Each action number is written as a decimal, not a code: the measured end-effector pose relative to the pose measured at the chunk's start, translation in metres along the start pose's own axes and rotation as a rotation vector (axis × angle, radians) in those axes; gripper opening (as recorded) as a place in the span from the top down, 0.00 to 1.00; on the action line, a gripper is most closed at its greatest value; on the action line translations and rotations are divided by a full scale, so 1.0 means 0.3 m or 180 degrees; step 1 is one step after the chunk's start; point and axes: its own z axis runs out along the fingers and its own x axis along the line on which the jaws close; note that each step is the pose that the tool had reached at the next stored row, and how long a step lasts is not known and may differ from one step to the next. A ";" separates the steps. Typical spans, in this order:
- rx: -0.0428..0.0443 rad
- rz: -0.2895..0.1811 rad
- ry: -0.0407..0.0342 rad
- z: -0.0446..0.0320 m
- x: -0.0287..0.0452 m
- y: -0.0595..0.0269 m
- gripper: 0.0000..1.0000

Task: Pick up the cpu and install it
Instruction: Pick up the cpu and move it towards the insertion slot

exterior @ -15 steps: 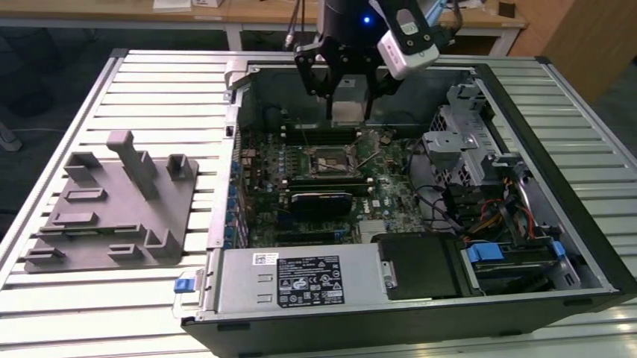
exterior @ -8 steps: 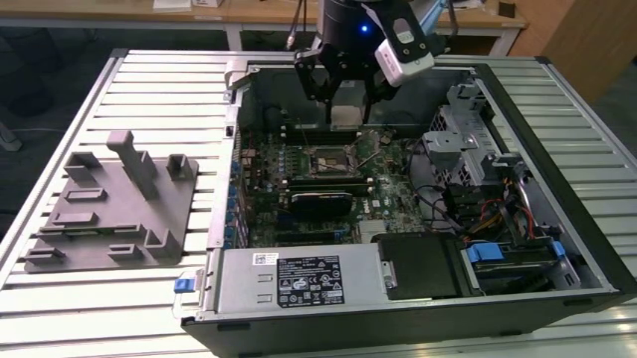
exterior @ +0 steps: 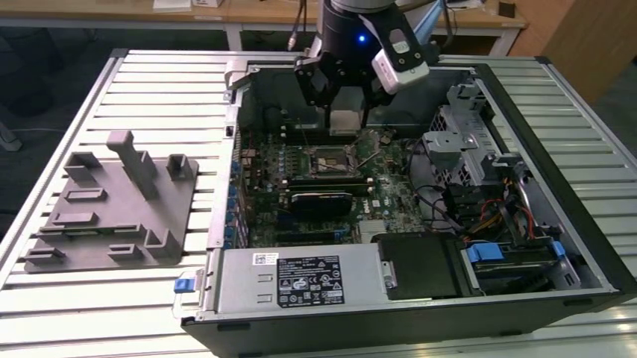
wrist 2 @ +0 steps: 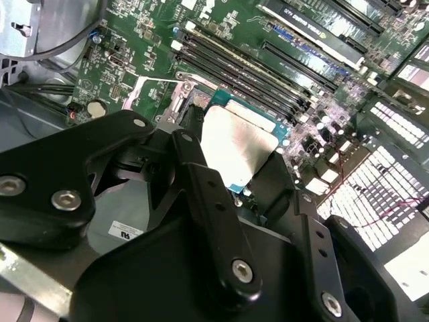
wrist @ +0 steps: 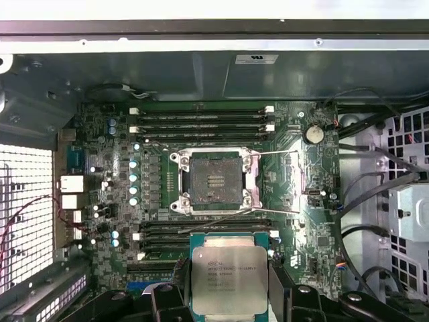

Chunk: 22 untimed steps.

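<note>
The cpu [wrist: 229, 278] is a thin square chip with a silvery metal top. It hangs flat between the black fingers of my gripper [wrist: 229, 298], which is shut on it. In the exterior view the gripper [exterior: 344, 119] holds the cpu [exterior: 344, 121] above the green motherboard [exterior: 388, 201] inside the open computer case, just behind the socket [exterior: 330, 159]. The socket [wrist: 214, 181] lies open, its dark square frame bare and its retention lever swung aside. In the second wrist view the cpu [wrist 2: 238, 144] sits tilted over the socket area.
A grey fixture tray [exterior: 110, 209] with upright posts lies on the slatted table at the exterior view's left. Inside the case are memory slots [wrist: 201, 121], a power supply [exterior: 298, 280], a metal drive cage [exterior: 458, 149] and loose cables [wrist: 375, 201].
</note>
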 end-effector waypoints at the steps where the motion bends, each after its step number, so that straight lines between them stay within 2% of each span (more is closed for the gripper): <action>1: 0.0000 0.0000 0.0000 0.006 0.000 0.002 0.45; 22: 0.0000 0.0000 0.0000 0.110 0.004 0.037 0.45</action>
